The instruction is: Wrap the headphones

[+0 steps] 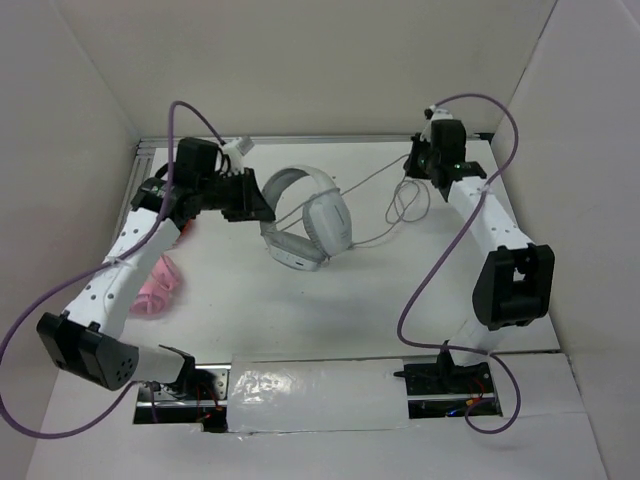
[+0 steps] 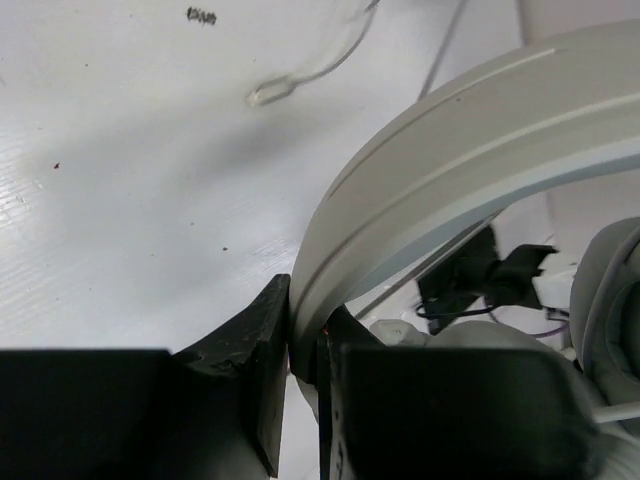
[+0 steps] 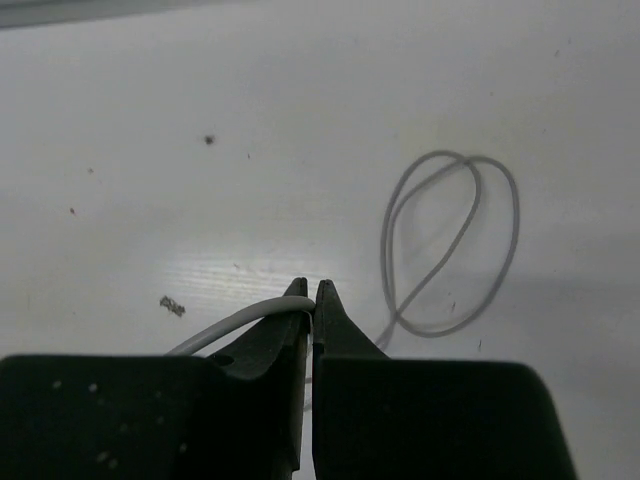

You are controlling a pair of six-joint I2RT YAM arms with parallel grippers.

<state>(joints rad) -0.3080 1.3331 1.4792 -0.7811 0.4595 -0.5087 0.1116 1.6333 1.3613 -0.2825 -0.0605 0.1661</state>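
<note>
The light grey-white headphones (image 1: 310, 228) sit mid-table, tilted up, with one oval ear cup facing the top camera. My left gripper (image 1: 258, 205) is shut on the headband (image 2: 440, 160) and holds it up at its left side. The thin grey cable (image 1: 375, 180) runs from the cups to the right, where it forms loose loops (image 3: 450, 240) on the table. My right gripper (image 1: 412, 165) is shut on the cable (image 3: 240, 320) near the far right of the table, well above the surface.
Pink headphones (image 1: 158, 285) lie under my left arm at the table's left side. White walls close in on the left, back and right. A small dark speck (image 3: 172, 305) lies on the table by my right gripper.
</note>
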